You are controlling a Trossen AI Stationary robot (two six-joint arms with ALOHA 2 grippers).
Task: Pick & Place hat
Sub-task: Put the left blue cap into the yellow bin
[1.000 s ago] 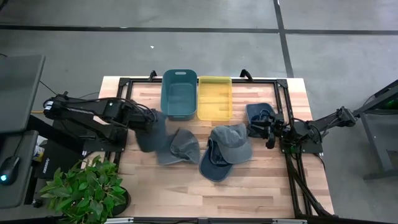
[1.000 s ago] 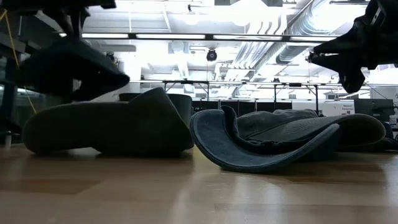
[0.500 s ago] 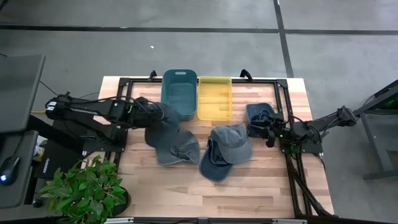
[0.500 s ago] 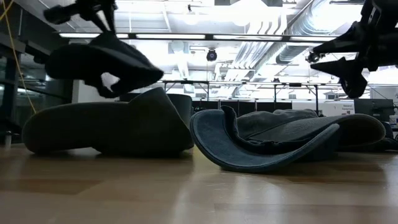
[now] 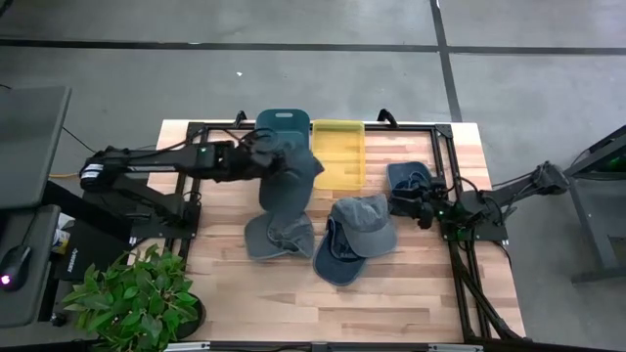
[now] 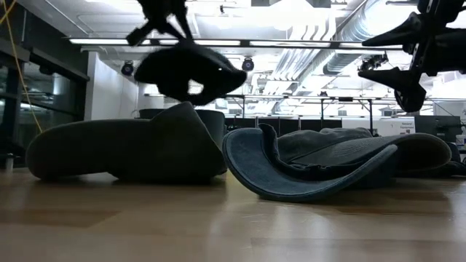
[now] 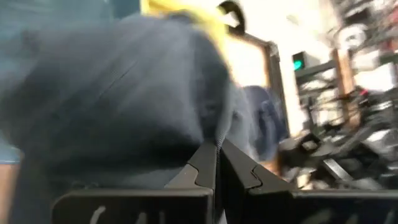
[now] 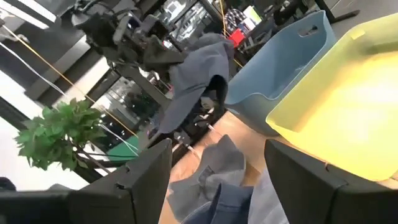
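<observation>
I am a two-armed robot at a pale wooden table [image 5: 391, 293] seen from above. My left gripper [image 5: 256, 156] is clenched on a dark blue-grey cloth cap [image 5: 287, 179], which hangs in the air over the near edge of a deep teal plastic bin [image 5: 279, 122] at the back of the table. In the table-level view the cap [image 6: 191, 71] dangles clear above everything else. It is not yet inside the bin, so this placement looks to me only partly done: the carry is still under way.

Beside the teal bin stands a shallow yellow plastic bin [image 5: 338, 154], which looks empty as far as I can tell. Four more caps lie on the wood: a grey one [image 5: 282, 235] directly under the held cap, a grey one lying over a dark blue one in the middle, and a navy one [image 5: 404, 179] near the right edge. None of these is sorted yet.

My right gripper [image 5: 423, 207] hovers just beside the navy cap, its fingers spread wide and holding nothing, as my right wrist view shows.
</observation>
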